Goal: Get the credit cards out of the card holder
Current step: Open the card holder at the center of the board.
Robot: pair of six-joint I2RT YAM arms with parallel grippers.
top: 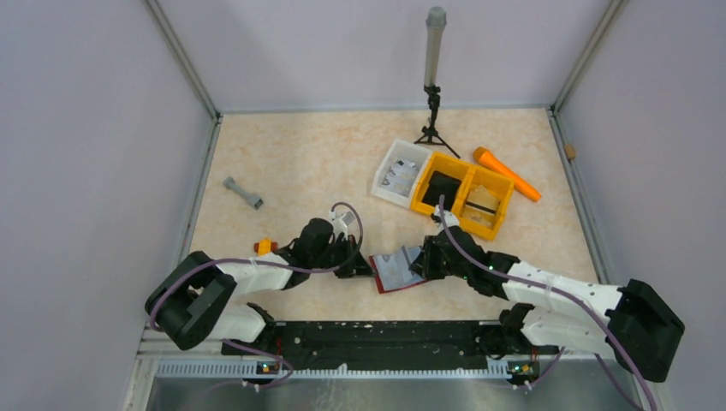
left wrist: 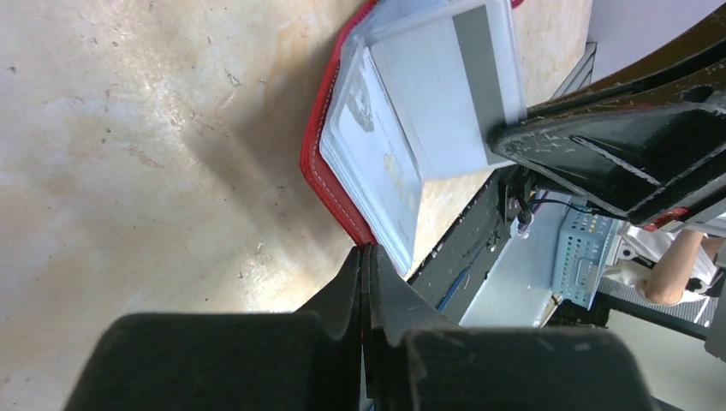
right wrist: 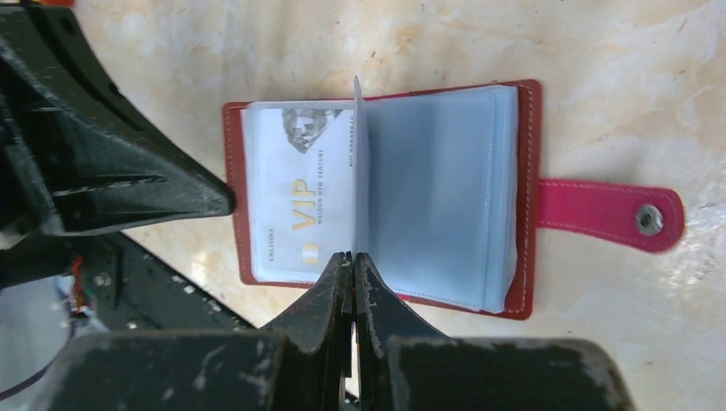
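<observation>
The dark red card holder [top: 395,272] lies open on the table between both grippers, its pink snap tab [right wrist: 608,214] spread flat to one side. A whitish credit card [right wrist: 295,197] marked VIP sits in a clear sleeve on one half. My left gripper [left wrist: 366,248] is shut on the holder's red cover edge [left wrist: 330,184]; its fingers [right wrist: 154,193] also show in the right wrist view. My right gripper [right wrist: 353,255] is shut on a thin pale leaf [right wrist: 356,163] that stands upright at the fold. In the left wrist view this leaf [left wrist: 445,94] has a grey stripe; whether it is card or sleeve is unclear.
A yellow-orange divided bin [top: 462,195] and a white tray [top: 399,171] stand behind the holder. An orange tool [top: 507,173] lies at the back right, a grey piece [top: 243,193] at the left, a tripod post [top: 434,86] at the back. A black rail [top: 377,338] runs along the near edge.
</observation>
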